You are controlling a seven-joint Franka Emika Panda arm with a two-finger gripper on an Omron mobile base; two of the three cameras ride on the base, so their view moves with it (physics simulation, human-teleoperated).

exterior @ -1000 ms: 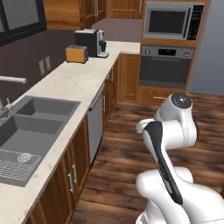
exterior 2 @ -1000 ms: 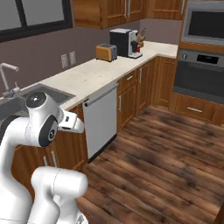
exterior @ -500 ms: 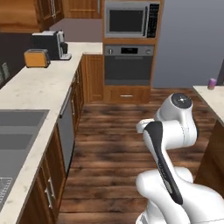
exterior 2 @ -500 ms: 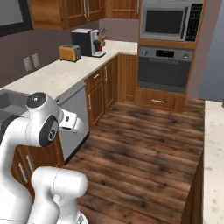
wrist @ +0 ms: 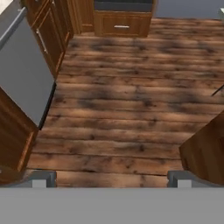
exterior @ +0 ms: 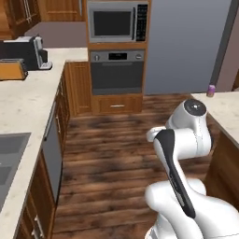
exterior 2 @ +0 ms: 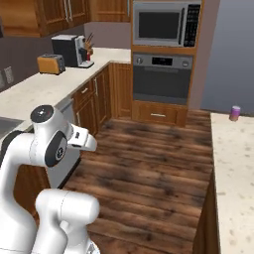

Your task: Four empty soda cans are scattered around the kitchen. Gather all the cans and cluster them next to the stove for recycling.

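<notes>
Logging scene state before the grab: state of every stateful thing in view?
gripper: open, empty, over bare floor
purple soda can: upright on the island counter, untouched
oven: door shut
microwave: door shut
dishwasher: door shut
toaster: on the counter, slots look empty

Dark wood plank floor (wrist: pixel 127 100) runs between pale speckled counters (exterior: pixel 23 112). Ahead, a built-in oven (exterior: pixel 116 72) sits under a microwave (exterior: pixel 117 21) in brown wooden cabinetry. A toaster (exterior 2: pixel 51 63) and what looks like a coffee machine (exterior 2: pixel 69 49) stand on the left counter.
</notes>
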